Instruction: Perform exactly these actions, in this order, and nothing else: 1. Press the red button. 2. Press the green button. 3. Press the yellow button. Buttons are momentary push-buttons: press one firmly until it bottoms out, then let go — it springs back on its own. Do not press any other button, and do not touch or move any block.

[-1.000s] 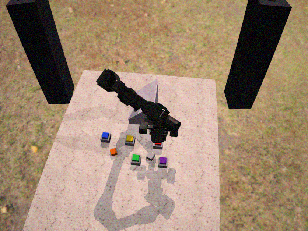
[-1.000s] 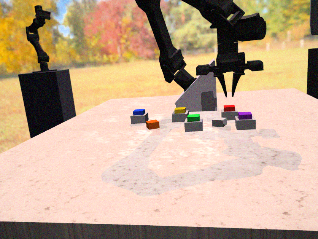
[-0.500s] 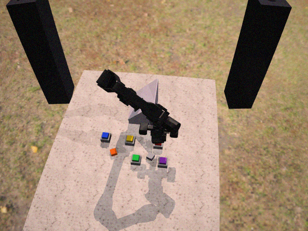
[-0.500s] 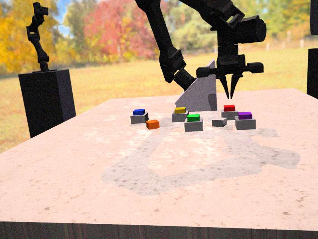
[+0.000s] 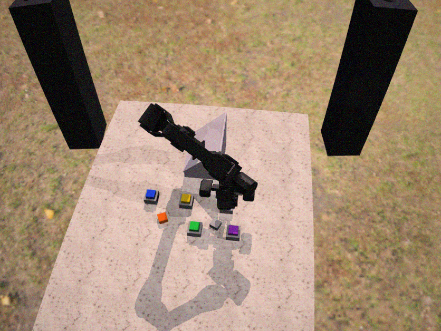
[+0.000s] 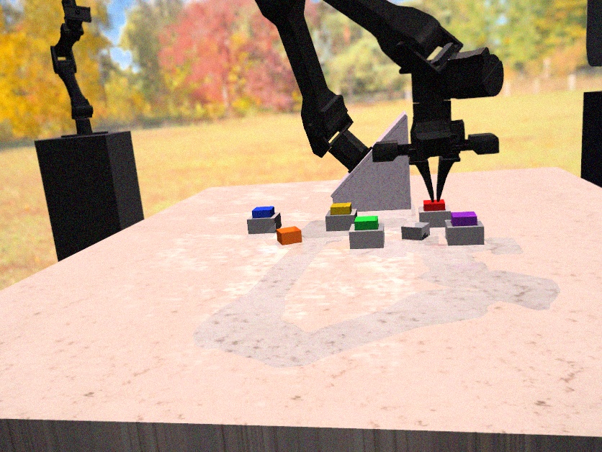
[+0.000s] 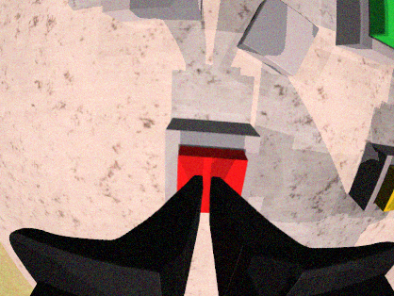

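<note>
My gripper is shut and empty, pointing straight down with its fingertips at the top face of the red button. In the top view the gripper body hides the red button. The green button sits in front and to the left of the red one. The yellow button is behind the green one, to the left of the gripper.
A purple button and a small grey block lie close to the red button. A blue button and an orange block lie further left. A grey wedge stands behind.
</note>
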### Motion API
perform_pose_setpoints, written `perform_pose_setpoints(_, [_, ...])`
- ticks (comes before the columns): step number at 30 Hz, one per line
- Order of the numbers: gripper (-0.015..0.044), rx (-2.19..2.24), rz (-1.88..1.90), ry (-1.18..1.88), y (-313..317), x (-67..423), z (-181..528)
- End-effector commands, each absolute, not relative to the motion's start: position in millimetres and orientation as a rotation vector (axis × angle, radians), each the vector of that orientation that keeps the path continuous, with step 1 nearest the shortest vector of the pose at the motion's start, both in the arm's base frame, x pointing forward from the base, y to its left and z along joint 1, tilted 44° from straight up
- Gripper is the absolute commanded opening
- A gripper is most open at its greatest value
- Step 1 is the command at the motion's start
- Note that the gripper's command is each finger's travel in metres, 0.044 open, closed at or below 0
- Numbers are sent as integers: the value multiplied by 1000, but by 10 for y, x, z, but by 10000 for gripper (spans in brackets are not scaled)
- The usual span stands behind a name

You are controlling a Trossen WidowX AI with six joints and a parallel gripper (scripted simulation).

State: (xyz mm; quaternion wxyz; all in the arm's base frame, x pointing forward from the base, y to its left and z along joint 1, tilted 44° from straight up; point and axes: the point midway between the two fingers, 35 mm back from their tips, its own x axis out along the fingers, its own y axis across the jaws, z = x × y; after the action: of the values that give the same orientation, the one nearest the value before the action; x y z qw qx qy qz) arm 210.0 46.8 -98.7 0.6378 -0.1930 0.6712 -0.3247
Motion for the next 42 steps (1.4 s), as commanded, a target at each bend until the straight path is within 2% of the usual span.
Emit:
perform_pose_setpoints(1, [20, -451, -745, 1536, 409, 2071, -1027])
perform_pose_setpoints(20, [20, -451, -745, 1536, 409, 2071, -1027])
perform_pose_setpoints(29, [20, -450, -744, 1537, 662, 2116, -764])
perform_pose_setpoints(34, [20, -449, -742, 1538, 1050, 2181, -354])
perform_pose_setpoints(42, [20, -429, -755, 1530, 999, 2273, -279])
